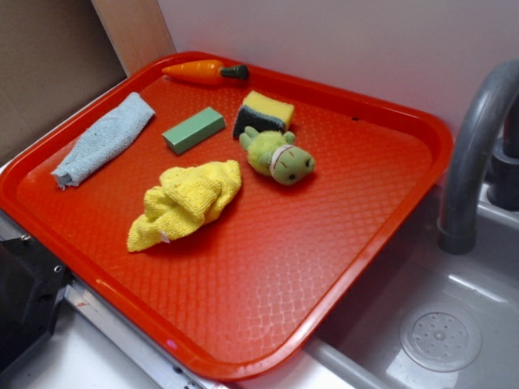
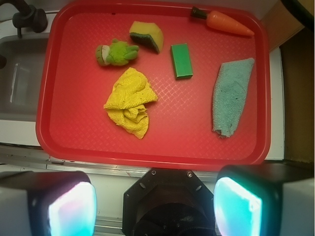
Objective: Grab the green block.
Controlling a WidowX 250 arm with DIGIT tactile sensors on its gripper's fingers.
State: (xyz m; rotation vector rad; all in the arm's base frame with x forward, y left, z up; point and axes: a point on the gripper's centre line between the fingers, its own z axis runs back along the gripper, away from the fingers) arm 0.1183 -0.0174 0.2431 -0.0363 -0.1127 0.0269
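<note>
Tray: red plastic tray [image 1: 381,243], textured floor, raised rim; sits beside a grey sink [image 1: 454,324] with a grey faucet [image 1: 474,154]. Holds six items, all lying flat.
Green block: green block [image 1: 193,130] lies on the tray floor near the tray's middle-back, untouched, nothing on top of it; in the wrist view [image 2: 181,61] its long side runs away from the camera.
Sponge: yellow sponge [image 1: 264,113] with a dark layer, just beside the green block, on the side toward the sink; a narrow gap between them.
Plush: lime plush toy [image 1: 278,156], touching or nearly touching the sponge, farther from the green block.
Yellow cloth: crumpled yellow cloth [image 1: 186,203], near the green block, toward the tray's front.
Blue cloth: rolled grey-blue cloth [image 1: 104,138], on the block's other side from the sponge, well apart.
Carrot: toy carrot [image 1: 203,71] against the tray's back rim, behind the green block.
Gripper: gripper [image 2: 155,209] seen only in the wrist view, outside the tray's front rim, well away from the green block; fingers [image 2: 71,209] spread wide, nothing between them.
</note>
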